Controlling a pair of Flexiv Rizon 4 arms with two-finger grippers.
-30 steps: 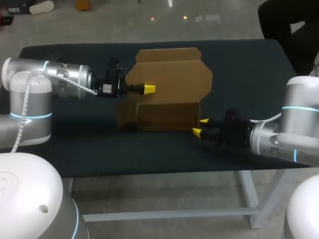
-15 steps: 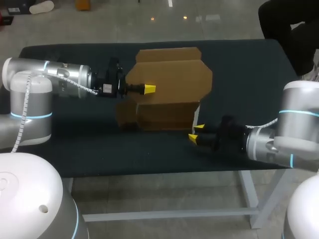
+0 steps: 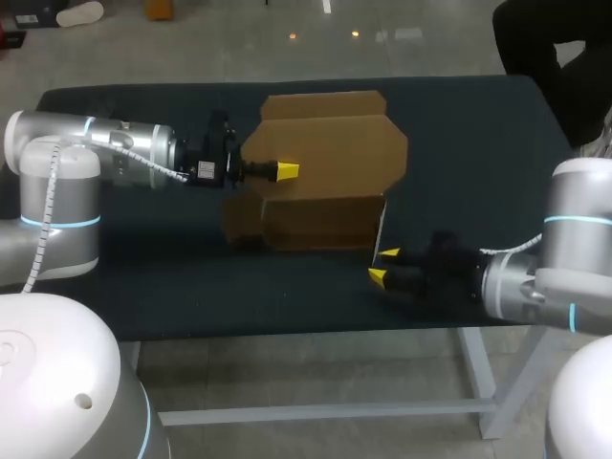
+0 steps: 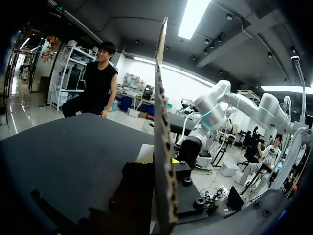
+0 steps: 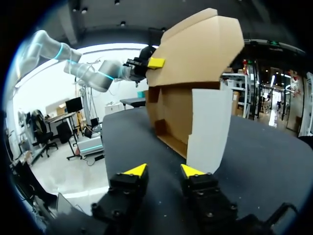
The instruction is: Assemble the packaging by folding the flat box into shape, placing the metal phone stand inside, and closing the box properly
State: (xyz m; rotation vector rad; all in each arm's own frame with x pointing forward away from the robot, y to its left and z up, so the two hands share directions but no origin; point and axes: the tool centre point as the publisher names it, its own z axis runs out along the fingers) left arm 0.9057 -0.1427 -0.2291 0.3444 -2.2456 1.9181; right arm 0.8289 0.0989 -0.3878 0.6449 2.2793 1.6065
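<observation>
The brown cardboard box [image 3: 320, 186] stands partly folded in the middle of the table, its large lid panel [image 3: 330, 153] raised. My left gripper [image 3: 285, 171] is shut on that panel's left edge; the left wrist view shows the panel [image 4: 161, 122] edge-on between the fingers. My right gripper [image 3: 384, 266] is open and empty, just in front of the box's front right corner. In the right wrist view this gripper [image 5: 164, 171] faces a pale side flap [image 5: 208, 127] that sticks out from the box [image 5: 195, 58]. The left gripper's yellow tip [image 5: 155, 62] shows on the panel. No phone stand is visible.
The dark table [image 3: 478, 143] has bare surface to the right and left of the box. Its front edge [image 3: 287, 330] lies close in front of my right gripper.
My right gripper has drawn back from the box's front right corner toward the table's front edge. The pale side flap now stands out from the box. The left arm has kept still.
</observation>
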